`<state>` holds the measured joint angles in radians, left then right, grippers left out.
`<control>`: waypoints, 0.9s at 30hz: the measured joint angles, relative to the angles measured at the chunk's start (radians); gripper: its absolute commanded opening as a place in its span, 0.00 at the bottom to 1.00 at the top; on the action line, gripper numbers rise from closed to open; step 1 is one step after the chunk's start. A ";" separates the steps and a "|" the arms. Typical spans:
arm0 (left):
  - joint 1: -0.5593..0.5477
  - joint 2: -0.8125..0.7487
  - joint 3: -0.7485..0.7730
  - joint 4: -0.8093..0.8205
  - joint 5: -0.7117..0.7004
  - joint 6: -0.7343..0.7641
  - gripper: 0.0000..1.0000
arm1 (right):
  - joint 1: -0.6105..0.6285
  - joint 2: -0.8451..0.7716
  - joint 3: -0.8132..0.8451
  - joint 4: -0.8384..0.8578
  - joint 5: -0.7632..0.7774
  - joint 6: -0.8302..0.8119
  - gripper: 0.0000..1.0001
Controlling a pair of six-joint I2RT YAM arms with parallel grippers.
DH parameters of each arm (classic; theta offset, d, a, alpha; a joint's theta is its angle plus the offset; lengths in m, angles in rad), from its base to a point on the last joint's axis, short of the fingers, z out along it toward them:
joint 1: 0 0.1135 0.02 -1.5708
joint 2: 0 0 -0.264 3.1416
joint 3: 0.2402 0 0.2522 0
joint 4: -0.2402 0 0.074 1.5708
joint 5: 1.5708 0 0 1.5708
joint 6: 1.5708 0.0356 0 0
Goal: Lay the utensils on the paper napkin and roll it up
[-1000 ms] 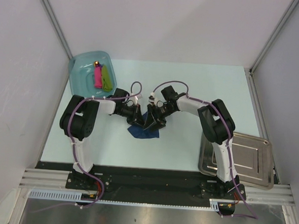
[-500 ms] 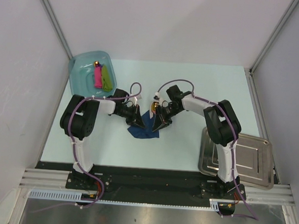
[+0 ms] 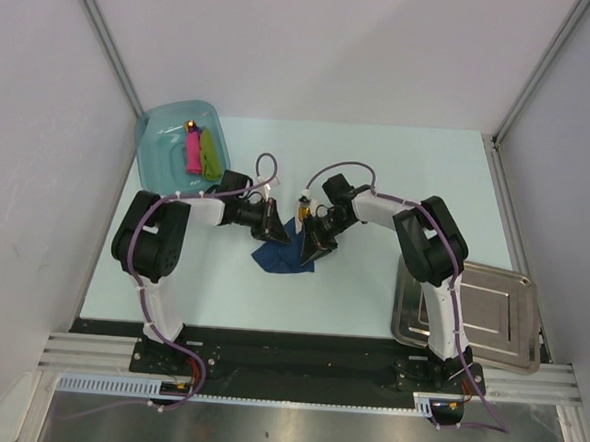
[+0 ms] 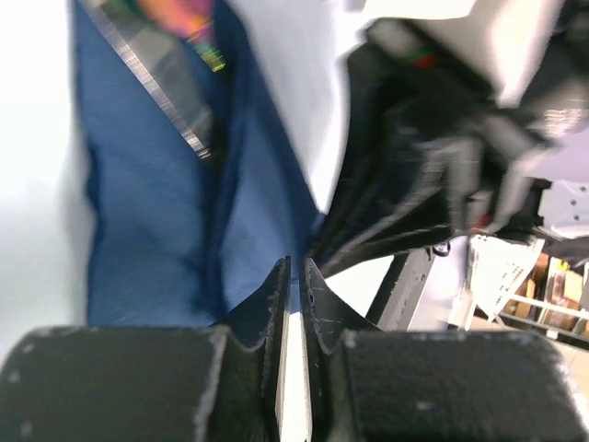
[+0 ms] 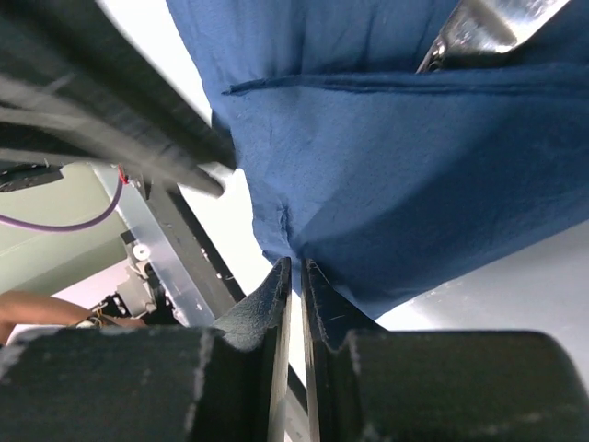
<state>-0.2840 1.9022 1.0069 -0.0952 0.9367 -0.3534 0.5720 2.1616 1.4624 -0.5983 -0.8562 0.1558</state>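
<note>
Left gripper (image 4: 294,272) and right gripper (image 5: 293,272) are each closed to a thin slit, the left empty above the paper napkin (image 5: 414,166), the right seeming to pinch its edge on the desk (image 3: 398,167). The utensils (image 4: 158,63) lie lengthwise in its fold, between them, nearer the right arm.

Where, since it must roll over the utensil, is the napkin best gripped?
Probably pinch the napkin at its loose outer edge, coming in low from outside the sheet, as the right gripper is placed. It lies thin and flat, and the utensil slips under the fold farther in, clear of that edge.
</note>
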 measured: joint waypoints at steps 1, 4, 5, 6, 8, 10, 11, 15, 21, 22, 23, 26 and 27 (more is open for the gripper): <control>-0.003 -0.006 0.000 0.013 0.008 -0.006 0.12 | 0.001 0.003 0.000 0.005 0.003 0.000 0.13; -0.011 -0.013 -0.005 0.039 0.019 -0.022 0.13 | 0.003 0.008 0.000 0.010 0.010 0.000 0.13; -0.014 -0.014 -0.010 0.048 0.021 -0.028 0.13 | 0.003 0.008 0.000 0.013 0.011 0.001 0.13; -0.018 -0.014 -0.016 0.053 0.022 -0.032 0.13 | 0.003 0.008 0.000 0.016 0.012 0.001 0.13; -0.025 -0.014 -0.027 0.059 0.022 -0.039 0.13 | 0.006 0.008 0.000 0.025 0.013 0.004 0.13; -0.033 -0.014 -0.039 0.061 0.021 -0.040 0.13 | 0.010 0.008 0.000 0.032 0.014 0.008 0.13; -0.035 -0.014 -0.045 0.062 0.021 -0.040 0.13 | 0.012 0.008 0.000 0.035 0.014 0.009 0.13; -0.039 -0.013 -0.057 0.060 0.013 -0.038 0.12 | 0.016 0.008 0.000 0.047 0.014 0.015 0.13; -0.039 0.012 -0.058 0.033 -0.032 -0.019 0.07 | 0.013 0.008 0.000 0.056 0.013 0.034 0.19; -0.039 0.019 -0.058 0.023 -0.044 -0.012 0.06 | 0.011 0.008 0.000 0.056 0.013 0.037 0.19; -0.039 0.025 -0.058 0.016 -0.051 -0.008 0.06 | 0.008 0.008 0.000 0.057 0.016 0.044 0.19; -0.038 0.039 -0.057 0.003 -0.061 -0.002 0.05 | -0.003 -0.003 0.005 0.056 0.048 0.076 0.19; -0.038 0.039 -0.057 0.002 -0.062 -0.002 0.05 | -0.005 -0.006 0.011 0.053 0.065 0.081 0.18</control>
<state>-0.3222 1.9411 0.9501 -0.0933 0.8749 -0.3550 0.5667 2.1559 1.4734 -0.5449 -0.7914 0.2371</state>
